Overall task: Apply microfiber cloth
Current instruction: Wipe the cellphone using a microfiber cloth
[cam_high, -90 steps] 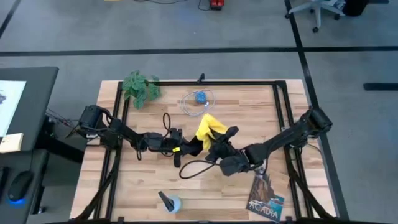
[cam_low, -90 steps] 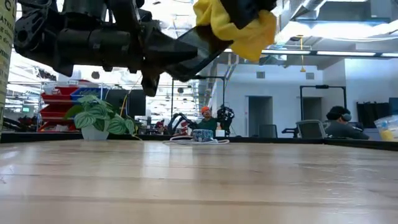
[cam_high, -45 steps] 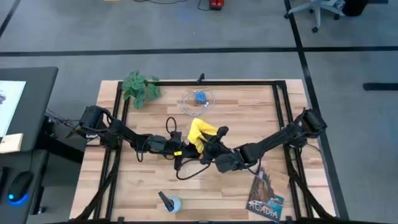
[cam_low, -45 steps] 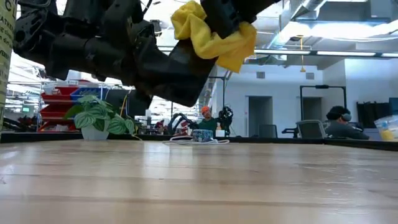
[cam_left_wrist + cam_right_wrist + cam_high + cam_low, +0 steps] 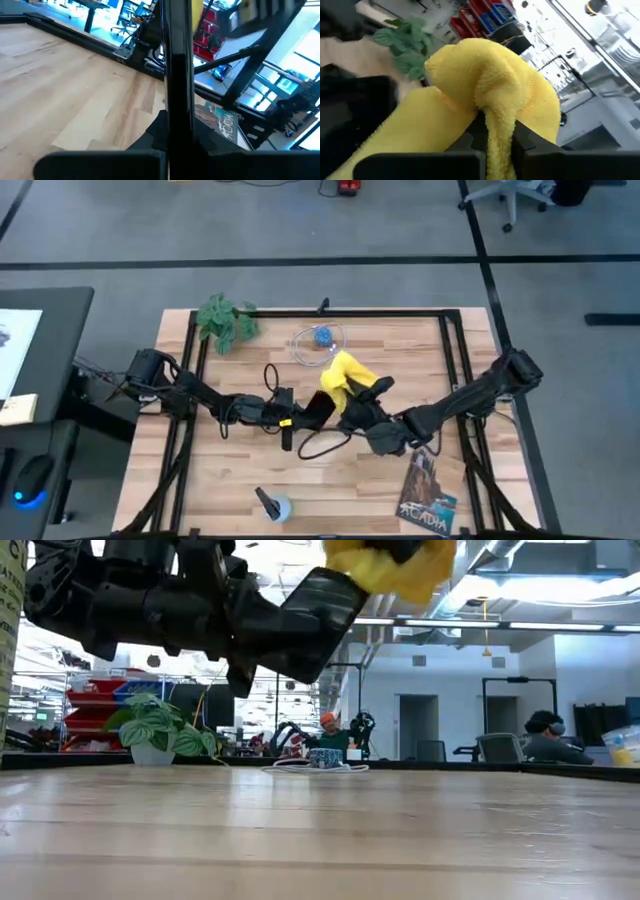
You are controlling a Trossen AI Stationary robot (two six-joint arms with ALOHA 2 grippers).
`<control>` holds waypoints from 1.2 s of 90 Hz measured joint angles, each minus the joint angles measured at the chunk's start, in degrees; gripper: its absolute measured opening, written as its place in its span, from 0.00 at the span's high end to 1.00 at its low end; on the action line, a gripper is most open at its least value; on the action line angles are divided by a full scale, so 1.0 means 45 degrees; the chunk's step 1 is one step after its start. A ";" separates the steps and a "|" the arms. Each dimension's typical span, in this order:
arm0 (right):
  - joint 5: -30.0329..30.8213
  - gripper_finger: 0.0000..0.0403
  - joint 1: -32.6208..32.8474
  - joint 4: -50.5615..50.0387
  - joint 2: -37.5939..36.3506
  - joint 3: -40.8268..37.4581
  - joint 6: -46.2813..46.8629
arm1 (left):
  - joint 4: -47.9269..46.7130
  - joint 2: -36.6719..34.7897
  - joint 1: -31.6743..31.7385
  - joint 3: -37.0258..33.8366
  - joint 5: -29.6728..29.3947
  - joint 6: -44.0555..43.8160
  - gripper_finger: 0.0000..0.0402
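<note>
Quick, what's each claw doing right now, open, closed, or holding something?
Left claw: shut on the black smartphone, held up off the table.
Right claw: shut on the microfiber cloth, lifted beside the phone.

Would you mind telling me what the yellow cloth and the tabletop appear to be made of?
The microfiber cloth looks like soft, napped fabric: its surface is fuzzy and matte, and it bunches into rounded folds where the right gripper pinches it. The table looks like light wood planks: long grain lines and board seams show, with a faint satin sheen, so it may be sealed or a wood-look laminate.
</note>
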 joint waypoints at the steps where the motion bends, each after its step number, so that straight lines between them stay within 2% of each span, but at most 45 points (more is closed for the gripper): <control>1: -0.0009 0.98 0.0030 0.0013 -0.0047 0.0000 0.0004 | -0.0021 0.0003 0.0017 0.0000 -0.0009 -0.0012 0.99; 6: -0.0278 0.98 0.0208 0.0041 -0.0259 0.0000 0.0183 | -0.0177 0.0013 0.0104 -0.0008 -0.0087 -0.0137 0.99; 11: -0.1140 0.98 0.0404 0.0065 -0.0407 0.0000 0.0633 | -0.0283 0.0024 0.0182 -0.0024 -0.0147 -0.0264 0.99; 27: -0.5856 0.98 0.0599 -0.0131 -0.0029 0.0008 0.2430 | 0.0252 0.0034 0.0293 -0.0039 -0.0190 -0.0356 0.99; 36: -0.6567 0.98 0.0305 -0.0400 0.0608 0.0005 0.2930 | 0.0735 0.0034 0.0222 -0.0044 0.0188 -0.0186 0.99; 47: -0.6229 0.98 -0.0188 -0.0430 0.1220 0.0005 0.2842 | 0.0803 0.0049 0.0064 -0.0049 0.0648 -0.0091 0.99; 55: -0.5284 0.98 -0.0446 -0.0213 0.1279 0.0005 0.2348 | 0.0665 0.0049 -0.0046 -0.0049 0.0636 -0.0094 0.99; 69: -0.2794 0.98 -0.0524 0.1026 0.1167 0.0010 0.0439 | 0.0257 0.0058 -0.0134 -0.0068 0.0606 -0.0094 0.99; 78: -0.2505 0.98 -0.0514 0.1805 0.1062 0.0032 -0.0203 | 0.0290 0.0058 -0.0154 -0.0068 0.0703 -0.0075 0.99; 90: -0.2018 0.98 0.0129 0.2097 0.1075 0.0029 -0.1324 | 0.0249 0.0058 -0.0154 -0.0068 0.0704 -0.0076 0.99; 99: -0.0679 0.98 0.0823 0.3942 0.1043 0.0029 -0.3348 | 0.0182 0.0058 -0.0146 -0.0068 0.0681 -0.0090 0.99; 108: -0.0319 0.98 0.1481 0.5792 0.0982 0.0029 -0.5126 | 0.0108 0.0058 -0.0101 -0.0068 0.0674 -0.0094 0.99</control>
